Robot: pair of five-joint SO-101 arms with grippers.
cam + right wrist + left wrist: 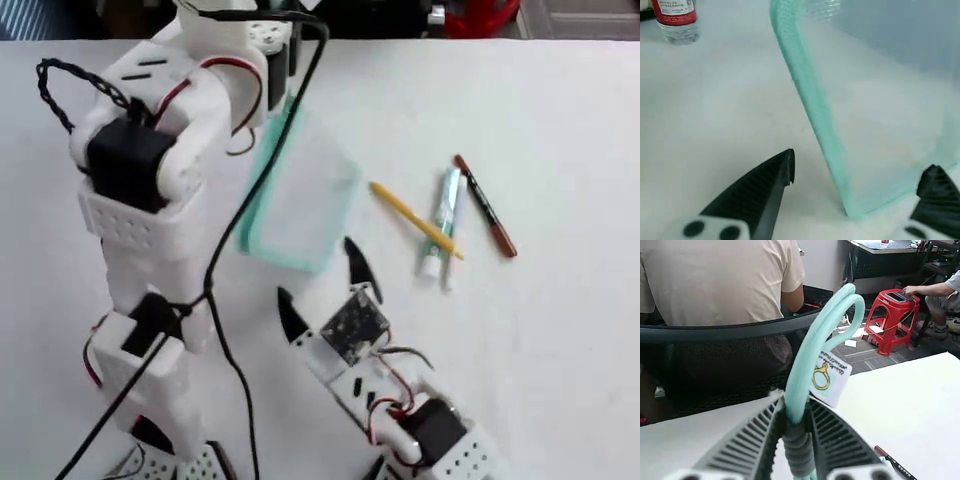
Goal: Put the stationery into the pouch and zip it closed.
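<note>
The pouch (300, 205) sits mid-table, its long side running away from the arms. The left gripper (795, 412) is clenched on its teal loop (826, 325). The right gripper (314, 266) gapes wide and empty, jaws either side of the pouch's near corner. The pencil (415, 220), green pen (441, 225) and brown pen (486, 207) lie slantwise to the pouch's right, nearer the right arm.

pouch (310, 200): its far-left edge was hidden behind the left arm (150, 190) in the high view.
tag (830, 377): its print was too small to read.
bottle (675, 20): its top was cut off by the frame edge.
pen (894, 463): cut off past its red tip.
</note>
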